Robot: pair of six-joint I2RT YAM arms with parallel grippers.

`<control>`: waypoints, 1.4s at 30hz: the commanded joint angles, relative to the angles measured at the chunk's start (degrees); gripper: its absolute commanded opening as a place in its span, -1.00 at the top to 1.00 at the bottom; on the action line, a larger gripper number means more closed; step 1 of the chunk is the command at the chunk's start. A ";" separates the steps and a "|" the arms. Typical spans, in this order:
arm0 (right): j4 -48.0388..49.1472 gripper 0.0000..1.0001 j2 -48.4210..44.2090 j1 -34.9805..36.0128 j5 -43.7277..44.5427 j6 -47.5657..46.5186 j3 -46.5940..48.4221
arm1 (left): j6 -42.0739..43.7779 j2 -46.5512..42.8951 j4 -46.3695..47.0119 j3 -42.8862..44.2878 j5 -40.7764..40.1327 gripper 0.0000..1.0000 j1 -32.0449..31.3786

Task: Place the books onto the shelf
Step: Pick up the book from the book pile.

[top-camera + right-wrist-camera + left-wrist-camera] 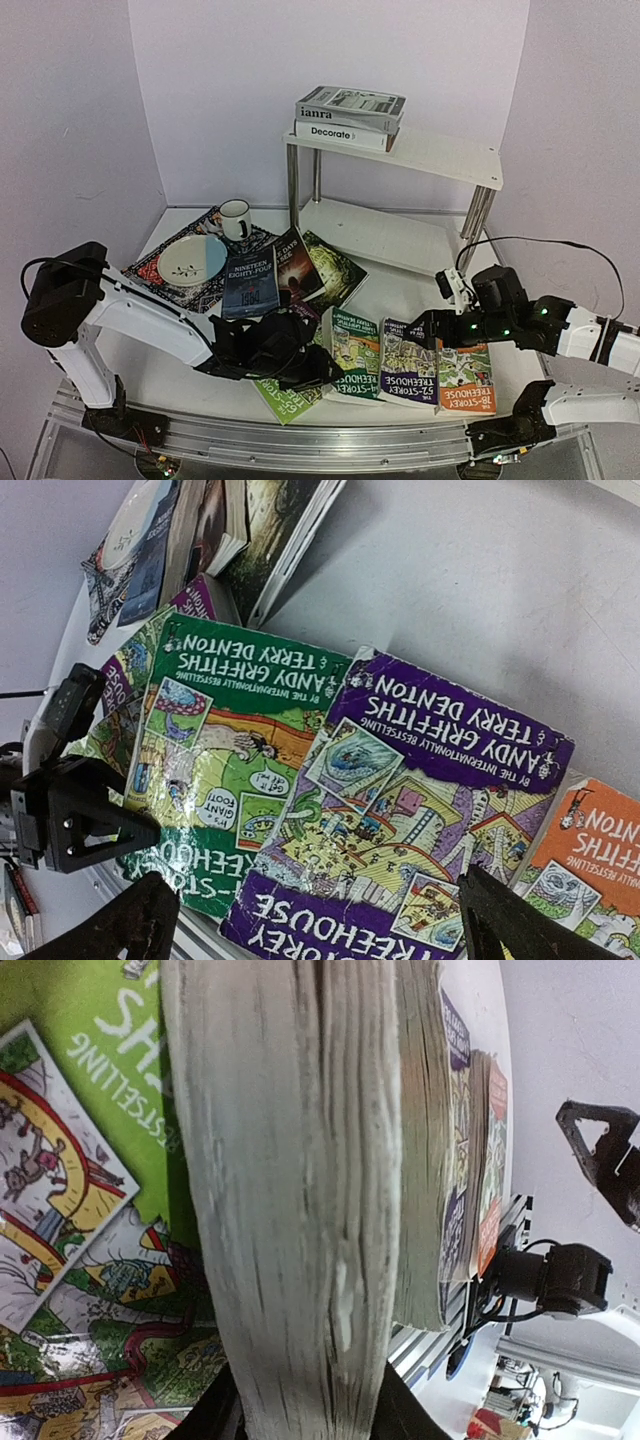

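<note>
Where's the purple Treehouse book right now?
The purple Treehouse book lies front right of centre in the top view, between the green Treehouse book and the orange Treehouse book.

White links, black joints on left arm (150,318) and right arm (585,330) — green lights (470,327) glowing, black cable (560,243) looping off the right.

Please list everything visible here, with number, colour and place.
shelf: one, white with chrome legs, back right.
shelf books: two, grey-white over white, top board.
dark books: three, blue, reddish, greenish, fanned mid-table.
Treehouse books: at least four; green, purple, orange in front row, light green under left jaws.
placemat: one, black-white patterned, back left.
plate: one, white and pale blue, on placemat.
mug: one, white, on placemat.
left arm: one, white-black, jaws at a book's page edge.
right arm: one, white-black, jaws open above purple book.
</note>
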 commanded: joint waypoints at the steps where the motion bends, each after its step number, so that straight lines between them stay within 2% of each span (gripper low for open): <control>1: 3.40 -0.97 1.23 -0.14 -7.92 -2.86 -0.14 | 2.42 -4.74 -0.36 -0.27 -0.95 0.54 1.68; 3: 5.01 -0.97 2.34 -0.14 -11.06 -3.62 0.31 | 3.29 -6.45 -0.31 -0.77 -0.35 0.76 3.05; 7: 5.27 -0.97 4.32 -0.11 -12.51 -6.16 2.44 | 4.42 -10.34 -0.34 -2.80 0.59 0.99 6.94; 14: 4.15 -0.97 6.41 -0.13 -15.30 -11.96 8.32 | 11.40 -17.04 -1.68 -0.98 6.93 1.00 12.16; 19: 0.87 -0.97 5.56 -0.14 -4.25 -14.77 14.11 | 17.74 -23.02 -3.00 -0.15 14.57 1.00 16.86; 26: 5.76 -0.97 0.69 -0.14 2.88 -24.22 14.81 | 21.53 -25.24 -4.79 2.70 24.27 0.98 19.03; 33: 16.31 -0.97 -1.25 -0.13 -10.92 -49.32 10.12 | 21.70 -23.83 -4.82 6.37 33.84 0.85 20.08; 36: 23.76 -0.97 -3.49 -0.02 -12.51 -59.43 4.90 | 21.84 -24.26 -4.85 6.50 34.30 0.84 21.25; 39: 26.03 -0.97 -3.95 0.11 -13.11 -70.89 2.28 | 20.64 -24.40 -4.87 6.25 36.61 0.87 23.02; 42: 28.90 -0.97 -3.53 0.38 -12.97 -76.40 1.58 | 19.37 -23.23 -4.62 7.42 40.62 0.93 23.81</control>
